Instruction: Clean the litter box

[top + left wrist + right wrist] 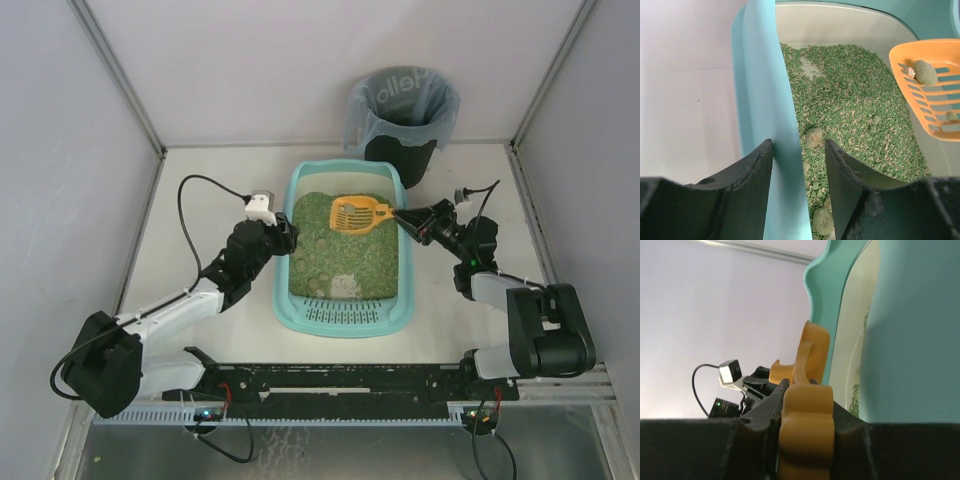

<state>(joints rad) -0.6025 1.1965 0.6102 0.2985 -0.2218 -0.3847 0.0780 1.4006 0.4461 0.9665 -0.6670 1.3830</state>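
The light-teal litter box (283,290) sits mid-table, filled with green litter (345,262) that has several round clumps (813,136) in it. My left gripper (288,237) straddles the box's left wall (767,75). Its outer finger (747,180) lies against the wall, and a gap shows at the inner finger (845,185). My right gripper (405,220) is shut on the handle of an orange slotted scoop (360,213). The scoop head (932,90) hovers over the far part of the litter and carries a clump (925,71). In the right wrist view the handle (807,430) fills the right gripper (807,390), beside the box rim (910,330).
A round black bin (402,110) with a grey-blue bag liner stands behind the box at the back right. White walls enclose the table on three sides. A black rail (340,378) runs along the near edge between the arm bases.
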